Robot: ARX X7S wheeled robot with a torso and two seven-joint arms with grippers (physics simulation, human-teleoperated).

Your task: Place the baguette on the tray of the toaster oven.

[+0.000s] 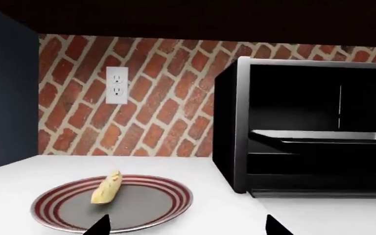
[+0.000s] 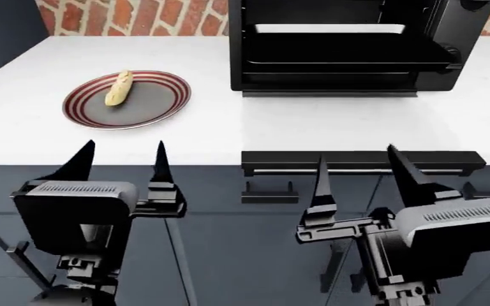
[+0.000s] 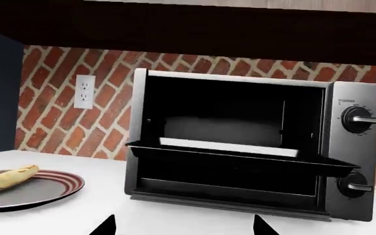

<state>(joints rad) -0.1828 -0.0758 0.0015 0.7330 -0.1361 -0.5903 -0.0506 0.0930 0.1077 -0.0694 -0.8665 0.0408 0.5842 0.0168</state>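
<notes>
The golden-tan baguette [image 2: 118, 88] lies on an oval grey plate with red rings [image 2: 164, 105] on the white counter, left of the toaster oven [image 2: 443, 25]. The oven is open, and the black tray [image 2: 347, 56] sticks partly out of its front. The baguette [image 1: 106, 187], plate [image 1: 149, 205] and oven [image 1: 230, 122] also show in the left wrist view. In the right wrist view the oven [image 3: 354, 161] with its tray [image 3: 240, 154] fills the middle, and the baguette [image 3: 8, 177] is at the edge. My left gripper [image 2: 122, 162] and right gripper [image 2: 360, 172] are open and empty, in front of the counter's edge.
A brick wall with a white outlet [image 1: 117, 85] stands behind the counter. Dark cabinet fronts with a bar handle [image 2: 364, 159] lie below the counter edge. A dark wall panel [image 1: 5, 93] borders the counter's left side.
</notes>
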